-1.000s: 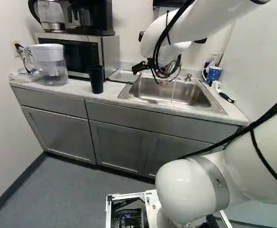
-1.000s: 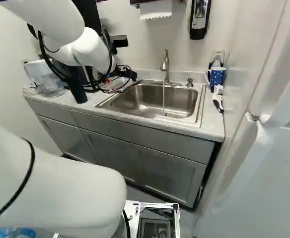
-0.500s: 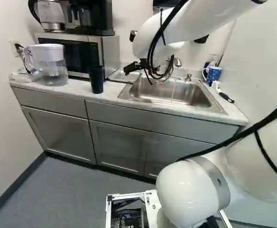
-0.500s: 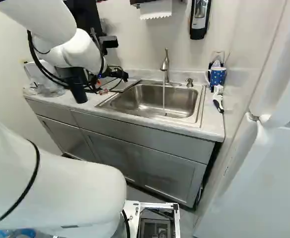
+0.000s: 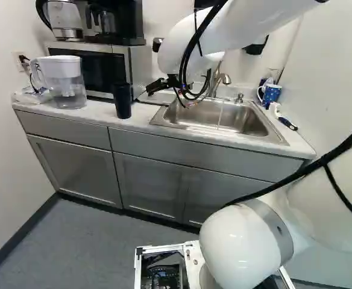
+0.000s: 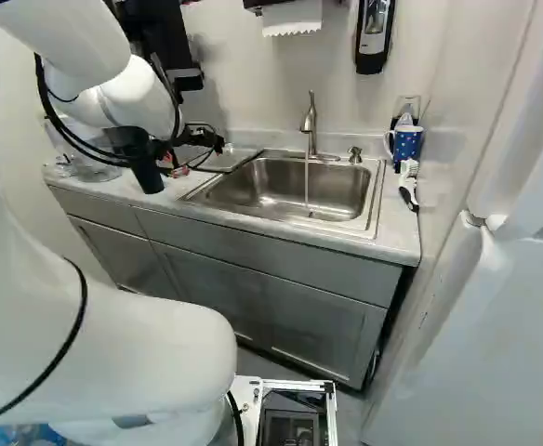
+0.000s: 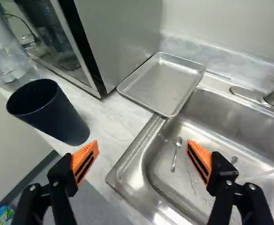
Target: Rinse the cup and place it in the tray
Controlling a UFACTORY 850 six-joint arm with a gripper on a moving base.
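In the left base view my gripper (image 5: 158, 86) hangs over the counter between the cup and the sink. The dark blue cup (image 5: 122, 101) stands upright near the counter's front edge. Seen from the wrist, the gripper (image 7: 141, 150) has its orange-padded fingers wide apart with nothing between them, and the cup (image 7: 55, 115) stands beside one finger. Ahead of the fingers the metal tray (image 7: 163, 84) lies bare, against the sink's rim and beside the microwave. A thin stream of water (image 6: 307, 181) falls from the faucet (image 6: 310, 121) into the sink (image 6: 281, 190).
A spoon (image 7: 176, 154) lies in the sink. Left of the cup are a water pitcher (image 5: 66, 81) and the microwave (image 5: 91, 69). At the sink's far right stand a blue dotted mug (image 6: 406, 144) and a brush (image 6: 408, 186). A wall rises close on the right.
The arm has swung left across the sink's near-left corner toward the cup and tray, its gripper staying open. Cup, pitcher and mug stand where they were, and the base has not moved.
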